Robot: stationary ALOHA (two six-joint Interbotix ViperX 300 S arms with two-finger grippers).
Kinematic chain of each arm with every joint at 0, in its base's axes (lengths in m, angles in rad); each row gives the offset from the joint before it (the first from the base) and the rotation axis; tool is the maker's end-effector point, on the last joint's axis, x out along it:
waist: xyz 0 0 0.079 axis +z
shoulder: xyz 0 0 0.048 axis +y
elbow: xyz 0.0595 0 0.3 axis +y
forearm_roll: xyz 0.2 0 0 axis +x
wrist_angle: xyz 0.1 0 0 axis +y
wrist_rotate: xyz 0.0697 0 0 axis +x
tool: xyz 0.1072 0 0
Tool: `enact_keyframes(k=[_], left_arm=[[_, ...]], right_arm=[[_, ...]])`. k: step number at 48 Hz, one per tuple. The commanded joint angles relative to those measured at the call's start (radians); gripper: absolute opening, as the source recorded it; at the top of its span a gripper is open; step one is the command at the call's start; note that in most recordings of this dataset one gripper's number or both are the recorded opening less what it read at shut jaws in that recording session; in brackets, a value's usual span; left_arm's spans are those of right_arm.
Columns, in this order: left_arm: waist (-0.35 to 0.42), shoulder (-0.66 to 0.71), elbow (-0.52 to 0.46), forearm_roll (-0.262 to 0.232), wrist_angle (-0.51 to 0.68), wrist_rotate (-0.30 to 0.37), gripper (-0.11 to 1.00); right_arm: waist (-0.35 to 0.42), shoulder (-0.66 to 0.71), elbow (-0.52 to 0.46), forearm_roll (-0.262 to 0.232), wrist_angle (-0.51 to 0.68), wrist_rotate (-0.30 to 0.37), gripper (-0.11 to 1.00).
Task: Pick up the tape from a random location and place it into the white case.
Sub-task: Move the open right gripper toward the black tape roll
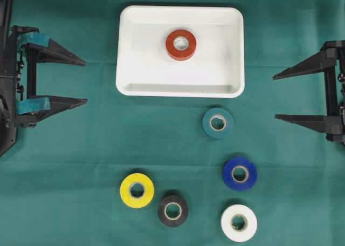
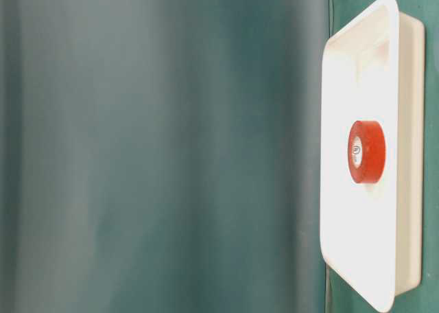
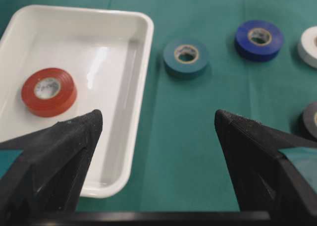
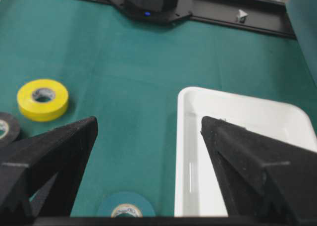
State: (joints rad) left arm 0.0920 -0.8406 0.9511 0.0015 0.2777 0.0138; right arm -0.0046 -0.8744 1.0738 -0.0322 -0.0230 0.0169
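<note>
The white case [image 1: 125, 68] lies at the top middle of the green cloth, with a red tape roll [image 1: 180, 45] flat inside it. The case [image 3: 138, 62] and red roll [image 3: 48, 91] also show in the left wrist view, and the table-level view shows the case [image 2: 408, 189] with the red roll [image 2: 367, 152]. On the cloth below lie teal [image 1: 218, 122], blue [image 1: 239, 173], yellow [image 1: 137, 190], black [image 1: 173, 210] and white [image 1: 239, 223] rolls. My left gripper [image 1: 85, 81] is open and empty at the left edge. My right gripper [image 1: 275, 96] is open and empty at the right edge.
The teal roll [image 3: 186, 58] lies just right of the case's corner in the left wrist view, the blue roll [image 3: 258, 40] beyond it. The right wrist view shows the case's rim [image 4: 181, 151], the teal roll [image 4: 126, 205] and the yellow roll [image 4: 43, 99].
</note>
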Motion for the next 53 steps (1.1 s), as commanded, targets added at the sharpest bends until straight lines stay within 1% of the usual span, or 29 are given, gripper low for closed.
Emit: enact_keyframes(k=[1,12,29,32,53], left_arm=[[-0.003,0.002,-0.014,-0.002,-0.009,-0.002,0.95],[-0.003,0.002,-0.014,-0.002,-0.009,-0.002,0.95],[-0.002,0.002,-0.015,-0.002,-0.009,-0.002,0.95],[-0.002,0.002,-0.015,-0.002,-0.009,-0.002,0.95],[-0.002,0.002,-0.015,-0.002,-0.009,-0.002,0.95]], right_arm=[[0.005,0.003,-0.028,0.003,-0.005,0.002,0.90],[0.043,0.003,-0.028,0.005,-0.003,0.003,0.90],[0.192,0.006,-0.028,0.005,0.003,0.003,0.90],[0.209,0.009,-0.029,0.005,0.006,0.005,0.90],[0.212,0.014,-0.031,0.009,0.017,0.003,0.90]])
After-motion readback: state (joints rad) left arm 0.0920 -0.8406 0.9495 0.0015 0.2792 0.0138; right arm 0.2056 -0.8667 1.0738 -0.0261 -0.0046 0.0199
